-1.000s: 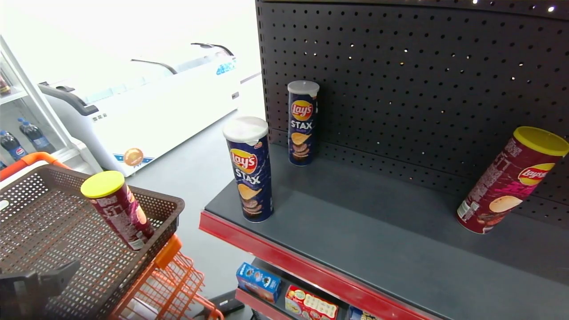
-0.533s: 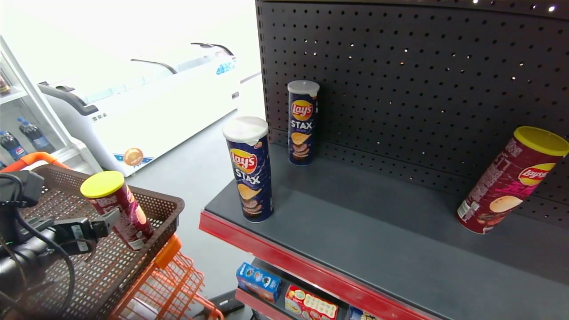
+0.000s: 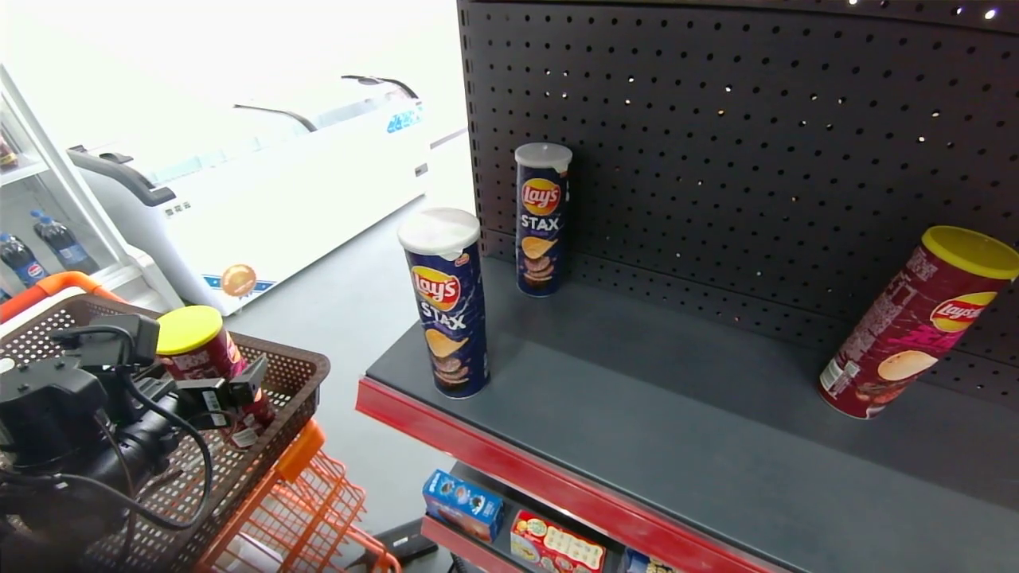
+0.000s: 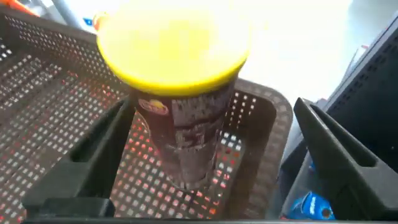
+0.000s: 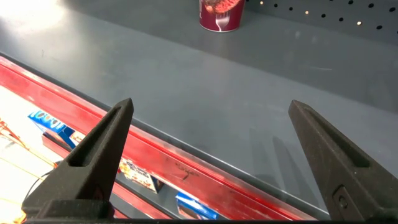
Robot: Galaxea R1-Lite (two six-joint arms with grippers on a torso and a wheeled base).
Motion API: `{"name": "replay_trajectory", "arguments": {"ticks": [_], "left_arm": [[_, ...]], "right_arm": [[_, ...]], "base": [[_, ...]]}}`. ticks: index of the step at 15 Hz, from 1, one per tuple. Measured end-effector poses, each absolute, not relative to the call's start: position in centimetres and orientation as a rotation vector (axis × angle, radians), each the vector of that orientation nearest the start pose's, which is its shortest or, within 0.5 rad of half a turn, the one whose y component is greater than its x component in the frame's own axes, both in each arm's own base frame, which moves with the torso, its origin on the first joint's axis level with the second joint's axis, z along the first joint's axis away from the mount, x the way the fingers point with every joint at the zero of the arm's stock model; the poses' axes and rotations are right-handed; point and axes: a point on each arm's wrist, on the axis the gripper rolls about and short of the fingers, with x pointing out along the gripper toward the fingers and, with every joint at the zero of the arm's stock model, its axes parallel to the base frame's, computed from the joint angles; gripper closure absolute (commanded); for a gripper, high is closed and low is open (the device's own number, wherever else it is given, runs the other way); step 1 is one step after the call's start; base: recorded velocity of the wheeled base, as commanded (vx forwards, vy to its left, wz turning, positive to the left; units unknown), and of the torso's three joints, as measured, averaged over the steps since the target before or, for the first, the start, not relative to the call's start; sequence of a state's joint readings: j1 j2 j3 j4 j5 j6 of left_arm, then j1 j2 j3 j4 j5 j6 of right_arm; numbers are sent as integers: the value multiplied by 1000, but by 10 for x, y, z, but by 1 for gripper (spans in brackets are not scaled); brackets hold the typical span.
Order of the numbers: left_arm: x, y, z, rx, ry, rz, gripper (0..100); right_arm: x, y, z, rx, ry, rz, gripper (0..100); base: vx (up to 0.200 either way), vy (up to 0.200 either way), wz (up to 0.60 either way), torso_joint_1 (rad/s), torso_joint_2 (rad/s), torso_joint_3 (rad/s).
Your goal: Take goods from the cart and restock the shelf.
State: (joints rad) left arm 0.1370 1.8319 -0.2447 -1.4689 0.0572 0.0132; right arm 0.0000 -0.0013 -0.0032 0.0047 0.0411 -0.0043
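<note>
A maroon chip can with a yellow lid (image 3: pixel 189 329) stands upright in the brown basket (image 3: pixel 298 372) on the orange cart. My left gripper (image 3: pixel 231 390) is open at the can, one finger on each side of its body (image 4: pixel 186 143), not closed on it. On the dark shelf (image 3: pixel 677 430) stand two blue chip cans (image 3: pixel 446 310) (image 3: pixel 541 223), and a second maroon can (image 3: pixel 907 326) stands near the pegboard. My right gripper (image 5: pixel 208 118) is open and holds nothing, over the shelf's front part, with the maroon can (image 5: pixel 221 14) farther back.
The shelf has a red front edge (image 3: pixel 509 469), with boxed goods (image 3: pixel 466 503) on the level below. A white chest freezer (image 3: pixel 263 191) stands behind the cart. Bare shelf lies between the blue cans and the standing maroon can.
My left arm has come up into the head view and moved forward over the basket. Its open fingers now sit on either side of the maroon can. The cans have not moved.
</note>
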Motion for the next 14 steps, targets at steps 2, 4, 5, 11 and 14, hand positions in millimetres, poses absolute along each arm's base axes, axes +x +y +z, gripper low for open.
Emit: {"name": "replay_trajectory", "arguments": {"ticks": [2, 4, 5, 11, 14], "left_arm": [[252, 50, 92, 65, 163, 240, 0], [256, 62, 89, 91, 165, 278, 0], [260, 67, 89, 92, 160, 291, 0], [271, 75, 78, 86, 180, 263, 0], [279, 74, 75, 83, 178, 206, 0]], "right_arm": [[-23, 1, 76, -4, 0, 41, 0], [-23, 1, 76, -4, 0, 41, 0], [-23, 1, 76, -4, 0, 41, 0], [-23, 1, 76, -4, 0, 41, 0], [-23, 1, 76, -4, 0, 41, 0]], "base": [[0, 0, 0, 0, 0, 0], [0, 0, 0, 0, 0, 0], [0, 0, 0, 0, 0, 0], [0, 0, 0, 0, 0, 0], [0, 0, 0, 0, 0, 0]]}}
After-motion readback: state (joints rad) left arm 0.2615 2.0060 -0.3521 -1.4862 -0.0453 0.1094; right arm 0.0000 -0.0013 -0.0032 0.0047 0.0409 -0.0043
